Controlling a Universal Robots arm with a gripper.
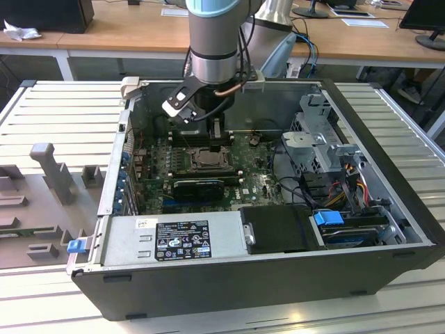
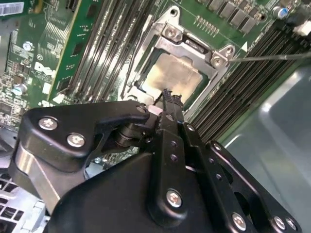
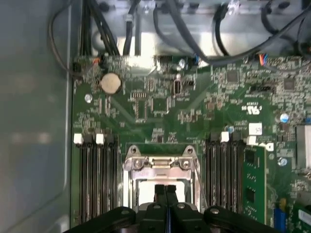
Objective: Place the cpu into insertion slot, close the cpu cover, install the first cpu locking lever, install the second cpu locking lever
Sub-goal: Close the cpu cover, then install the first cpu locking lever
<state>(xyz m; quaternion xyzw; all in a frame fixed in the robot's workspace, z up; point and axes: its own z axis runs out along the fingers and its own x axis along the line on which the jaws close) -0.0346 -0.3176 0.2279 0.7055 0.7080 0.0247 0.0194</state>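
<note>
Slatted grey worktop (image 1: 62, 111) carries an open computer case (image 1: 278, 278) lying on its side, and the arm reaches straight down into it over the green motherboard (image 3: 194, 111). In both wrist views the gripper (image 2: 167, 97) has its two black fingers pressed together with no gap and nothing between them, the tips poised directly above the socket.

The cpu (image 2: 177, 75) sits in the insertion slot, its pale metal top facing up, and the cpu cover (image 2: 217, 68) appears to lie flat around it as a silver frame, so the first two steps look done. Seen in the second wrist view, the fingertips hang over one edge of the cpu, close above it; whether they touch the metal I cannot tell.

A thin locking lever (image 2: 272, 57) runs away from the cover's corner, its long axis crossing the dark memory slots (image 2: 112, 43) beside the socket. It seems unlatched, and it lies off to the side of the gripper rather than beneath it, near but apart from the fingertips
</note>
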